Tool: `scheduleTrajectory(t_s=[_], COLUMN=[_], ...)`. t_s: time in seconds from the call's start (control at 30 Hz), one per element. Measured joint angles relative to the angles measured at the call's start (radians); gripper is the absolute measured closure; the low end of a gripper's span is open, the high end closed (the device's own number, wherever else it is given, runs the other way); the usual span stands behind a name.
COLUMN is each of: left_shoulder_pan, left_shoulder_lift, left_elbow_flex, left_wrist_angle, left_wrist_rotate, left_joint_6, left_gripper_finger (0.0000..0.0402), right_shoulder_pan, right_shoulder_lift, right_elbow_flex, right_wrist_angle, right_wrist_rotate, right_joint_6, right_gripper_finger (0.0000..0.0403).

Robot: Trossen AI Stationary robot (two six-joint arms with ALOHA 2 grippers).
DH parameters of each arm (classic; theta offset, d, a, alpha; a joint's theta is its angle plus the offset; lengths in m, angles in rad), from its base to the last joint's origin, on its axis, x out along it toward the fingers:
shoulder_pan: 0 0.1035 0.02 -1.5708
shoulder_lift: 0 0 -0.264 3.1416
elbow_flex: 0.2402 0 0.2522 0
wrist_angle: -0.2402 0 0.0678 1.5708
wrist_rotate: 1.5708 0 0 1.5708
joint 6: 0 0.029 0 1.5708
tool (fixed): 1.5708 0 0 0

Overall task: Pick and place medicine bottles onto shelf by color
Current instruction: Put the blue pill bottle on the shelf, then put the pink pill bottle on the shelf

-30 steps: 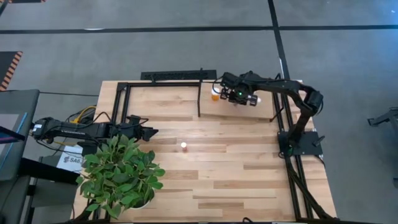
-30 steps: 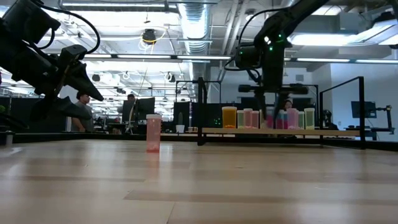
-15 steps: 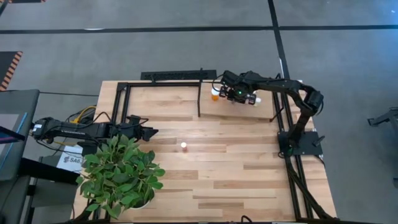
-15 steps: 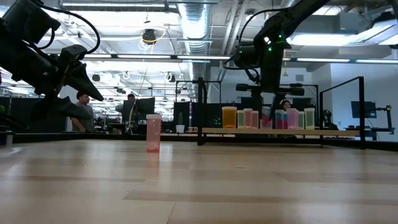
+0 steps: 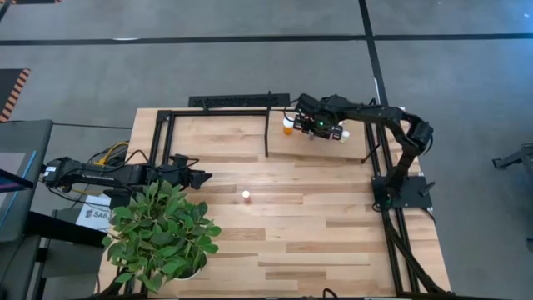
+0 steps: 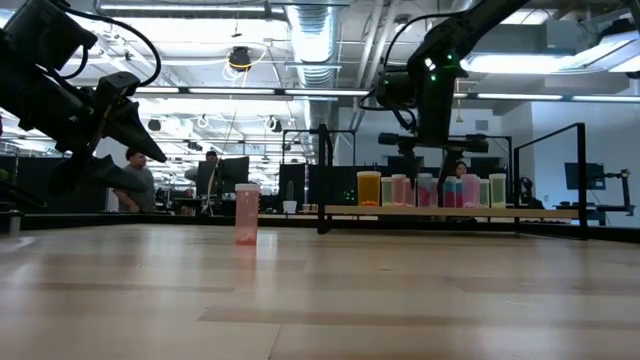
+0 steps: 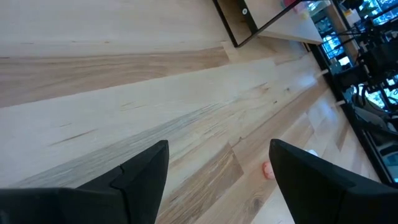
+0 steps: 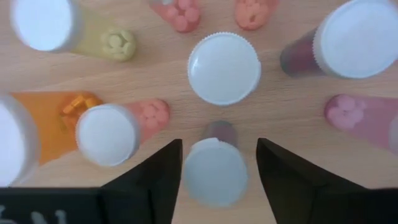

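The shelf (image 5: 321, 143), a pale board framed in thin black bars, sits at the far right part of the table (image 5: 316, 242) and serves as the reference for this report. The right gripper (image 5: 323, 127) hangs directly above the middle of the shelf, over the row of medicine bottles (image 6: 440, 190) standing on the board. In the right wrist view its two dark fingers (image 8: 152, 180) stand apart on either side of a white-capped vial with a dark reddish body (image 8: 216, 168); gaps show between the fingers and the cap, so the vial stands free on the shelf and is not clamped. Around that vial, also on the shelf, stand another white-capped vial (image 8: 224, 68), a pink-bodied vial (image 8: 115, 130), a yellowish vial (image 8: 68, 28), a dark red vial (image 8: 348, 40) and a further pink vial (image 8: 367, 121). The larger orange bottle (image 6: 369, 188) stands at the end of the row toward the middle of the table. One pink vial (image 6: 247, 214) stands alone and upright on the tabletop, well apart from the shelf, toward the near left of it. The left gripper (image 5: 198, 177) waits above the table far to the left of the shelf, its fingers (image 7: 140, 171) spread apart with nothing between them, beside a potted plant (image 5: 162, 233).
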Motion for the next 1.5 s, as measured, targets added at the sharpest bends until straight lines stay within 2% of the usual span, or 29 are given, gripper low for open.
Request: scheduleTrajectory(t_s=[0.2,0.43,0.57,0.93,1.3,1.5], left_shoulder_pan=[0.0,0.0,0.0,0.0,0.0,0.0], left_shoulder_lift=[0.0,0.0,0.0,0.0,0.0,0.0], left_elbow_flex=[0.0,0.0,0.0,0.0,0.0,0.0], left_wrist_angle=[0.0,0.0,0.0,0.0,0.0,-0.001], left_wrist_rotate=[0.0,0.0,0.0,-0.001,-0.001,-0.001], left_joint_6=[0.0,0.0,0.0,0.0,0.0,0.0], left_gripper_finger=[0.0137,0.0137,0.0137,0.0137,0.0137,0.0137], right_shoulder_pan=[0.014,0.048,0.083,0.27,0.434,0.563], right_shoulder_lift=[0.0,0.0,-0.001,0.002,0.007,0.092], right_elbow_flex=[0.099,0.27,0.348,0.376,0.376,0.404], right_wrist_angle=[-0.112,-0.363,-0.427,-0.342,-0.206,-0.121], right_wrist_rotate=[-0.002,-0.003,-0.002,0.003,0.025,0.0], right_joint_6=[-0.004,-0.045,-0.045,-0.036,0.218,0.375], right_gripper_finger=[0.0155,0.0153,0.0153,0.0154,0.0154,0.0154])
